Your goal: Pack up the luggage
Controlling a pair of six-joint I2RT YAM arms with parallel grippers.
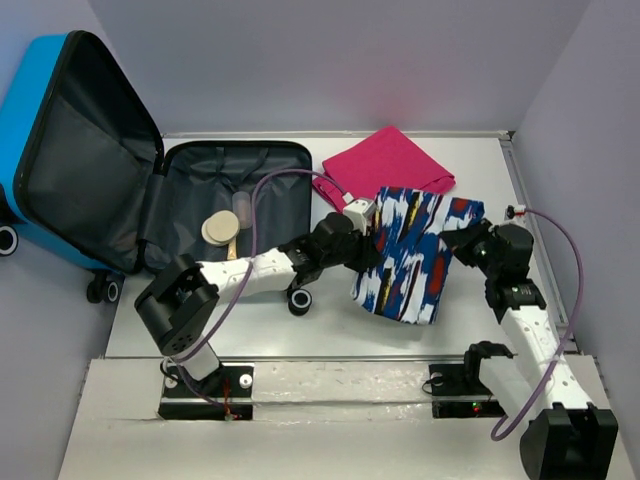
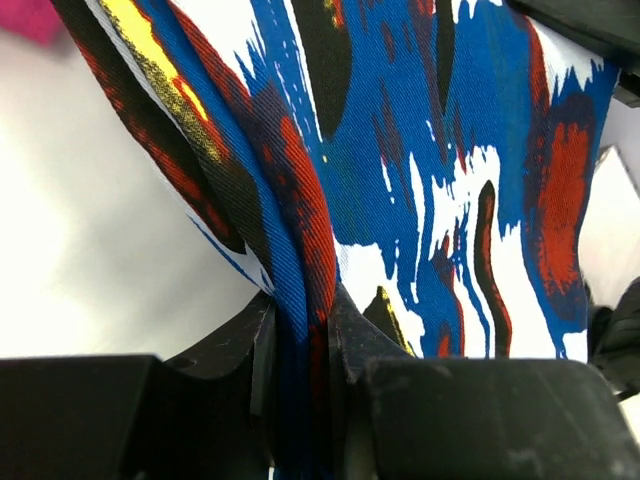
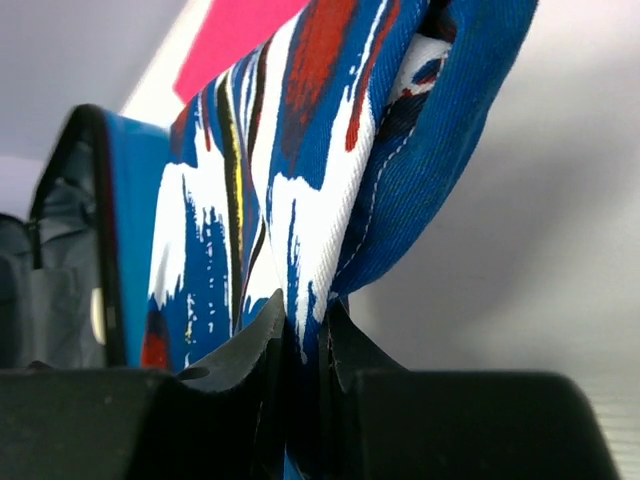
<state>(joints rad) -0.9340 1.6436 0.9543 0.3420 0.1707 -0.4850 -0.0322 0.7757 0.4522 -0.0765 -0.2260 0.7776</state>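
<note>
The small bright blue hard-shell suitcase [image 1: 22, 115] lies open at the far left of the white bench [image 1: 330, 335], its dark grey lined lid propped up and its lower half flat. A round tan disc-shaped item [image 1: 220, 227] and a small clear bottle [image 1: 241, 207] already sit in that lower half. The blue, white, red and black patterned cloth [image 1: 410, 265] hangs in the air right of the case, not yet packed. The left pincer [image 2: 300, 320] is clenched on one edge of it and the right pincer [image 3: 305, 320] grips the other. A folded bright pink cloth [image 1: 390, 165] waits on the bench behind, untouched. By this showing, packing is partly done: both cloths remain to go in, and the lid to close. No brand, label or writing is readable.
</note>
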